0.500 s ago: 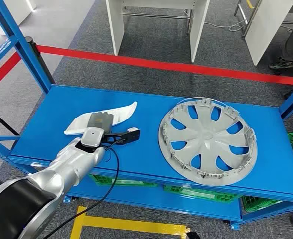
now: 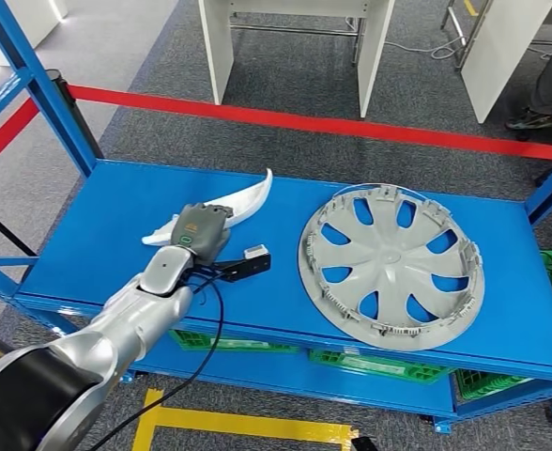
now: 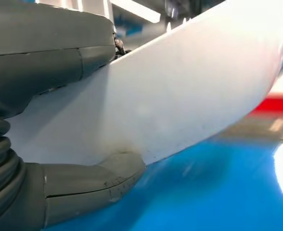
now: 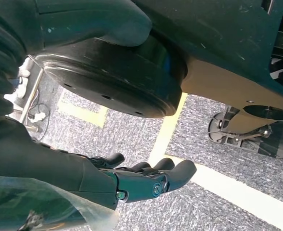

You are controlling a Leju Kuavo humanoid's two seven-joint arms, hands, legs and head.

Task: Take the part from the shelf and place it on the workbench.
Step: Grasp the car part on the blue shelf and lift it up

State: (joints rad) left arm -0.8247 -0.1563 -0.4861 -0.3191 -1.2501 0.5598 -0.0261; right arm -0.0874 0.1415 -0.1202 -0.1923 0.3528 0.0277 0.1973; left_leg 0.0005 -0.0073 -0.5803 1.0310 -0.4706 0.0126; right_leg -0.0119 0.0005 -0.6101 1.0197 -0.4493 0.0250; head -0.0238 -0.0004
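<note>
Gripping the white curved part [image 2: 241, 204], the left hand [image 2: 199, 231] reaches over the blue shelf [image 2: 103, 225], its dark back turned up toward the head camera. One pointed end of the part tilts upward, clear of the shelf surface, while the other end pokes out beside the wrist. From the left wrist camera, the part [image 3: 176, 96] sits clamped between the thick grey thumb [image 3: 93, 185] and the fingers [image 3: 53, 53], with blue shelf beneath. A grey wheel cover [image 2: 391, 264] lies flat on the same shelf, well apart from the hand. The right hand [image 4: 147, 180] hangs over grey carpet with yellow floor tape [image 4: 169, 127], fingers extended and holding nothing.
</note>
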